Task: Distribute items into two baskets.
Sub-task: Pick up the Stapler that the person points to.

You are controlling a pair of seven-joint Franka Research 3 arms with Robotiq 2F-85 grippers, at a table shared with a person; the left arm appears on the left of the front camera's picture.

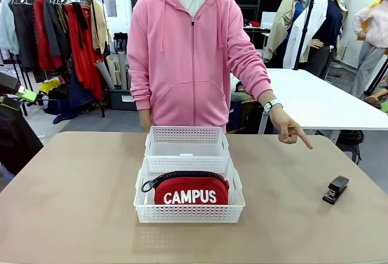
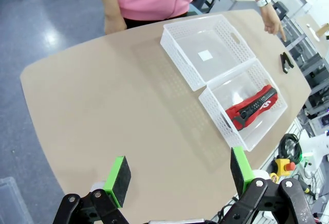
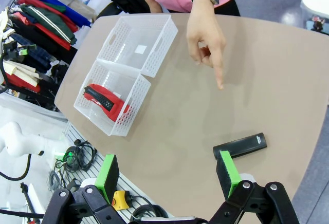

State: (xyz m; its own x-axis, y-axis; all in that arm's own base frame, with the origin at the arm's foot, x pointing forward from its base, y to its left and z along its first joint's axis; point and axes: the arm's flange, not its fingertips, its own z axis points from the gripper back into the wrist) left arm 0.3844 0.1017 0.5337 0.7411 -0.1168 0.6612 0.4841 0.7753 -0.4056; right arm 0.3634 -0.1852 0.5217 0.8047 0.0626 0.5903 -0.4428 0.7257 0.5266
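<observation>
Front view first: the red pouch (image 1: 191,191) sits in the near basket (image 1: 188,217), the far basket (image 1: 187,135) touching it behind is empty, and the person's hand (image 1: 291,131) points toward the stapler (image 1: 335,189) lying well off on the table's (image 1: 79,203) right (probably your cue for what's next). In the left wrist view, the left gripper (image 2: 179,170) hangs wide open and empty above bare tabletop, and you see the far basket's bare floor better than from the front. In the right wrist view, the right gripper (image 3: 167,171), also wide open and empty, hovers high up on the stapler's side of the table, still well away from it, so I'd use that arm.

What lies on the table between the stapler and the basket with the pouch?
Nothing: bare tabletop between stapler and near basket, seen in the front view.
</observation>
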